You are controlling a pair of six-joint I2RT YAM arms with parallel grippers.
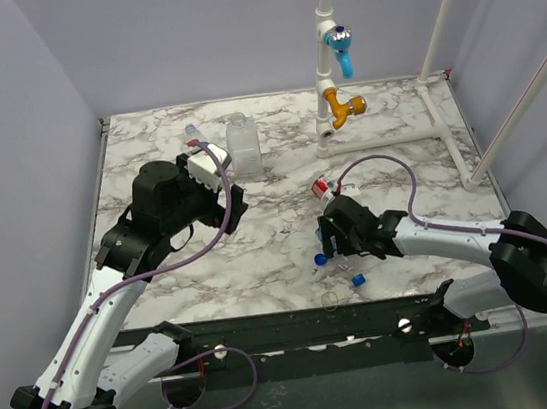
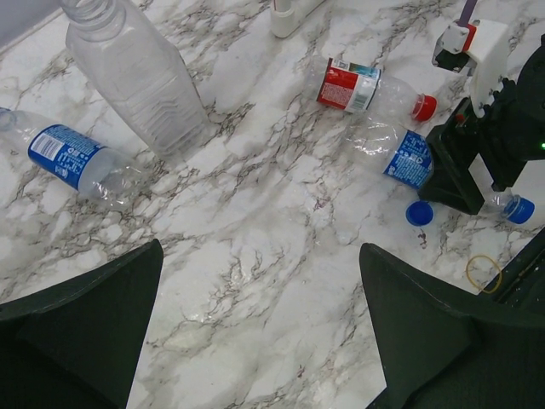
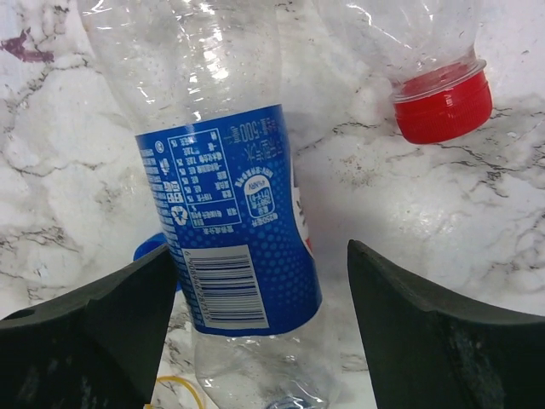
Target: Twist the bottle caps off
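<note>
Since one blue cap point(image 2: 418, 213) lies loose by the near edge of the counter point(image 1: 252, 268), I'd judge one done; red cap point(image 3: 443, 106) still on. Right hand point(image 3: 260, 256) open, straddling the blue-label bottle point(image 3: 230, 247). Left hand point(image 2: 261, 249) open, empty.

Three small clear crinkled bottles lay on their sides on the marble bench point(image 2: 281, 281): the left blue-labelled bottle point(image 2: 64, 158) apart, the red-labelled bottle point(image 2: 353, 88) wearing its red cap point(image 2: 424, 107), and just beside it the second blue-labelled bottle point(image 2: 407, 158), its blue cap point(image 2: 521, 210) on, near a loose blue cap point(image 2: 418, 213).
</note>
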